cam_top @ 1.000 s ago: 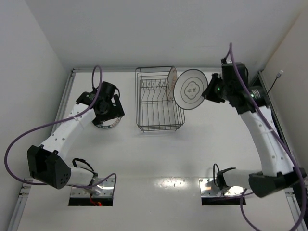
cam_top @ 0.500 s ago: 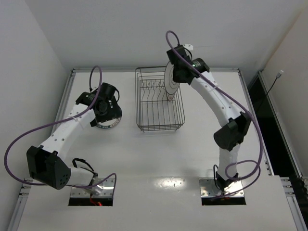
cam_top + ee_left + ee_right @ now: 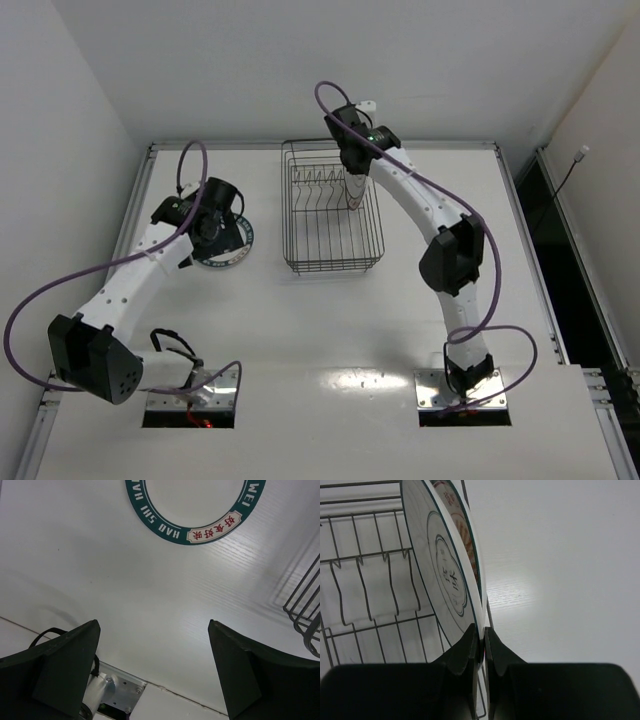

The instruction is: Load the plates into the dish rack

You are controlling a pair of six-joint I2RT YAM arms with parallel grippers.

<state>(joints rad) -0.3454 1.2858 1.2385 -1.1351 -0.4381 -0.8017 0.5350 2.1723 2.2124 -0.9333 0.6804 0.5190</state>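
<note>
I have the glossy white plate (image 3: 445, 575) upright in the dark wire dish rack (image 3: 325, 240).
Right gripper (image 3: 481, 632) pinches its thin rim; left gripper (image 3: 152, 625) gapes wide over the round teal-banded plate (image 3: 160, 527).

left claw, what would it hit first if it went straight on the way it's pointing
Probably the bare table, just short of the teal-rimmed plate. The open left claw points down at it, nothing between, though depth is unclear.
</note>
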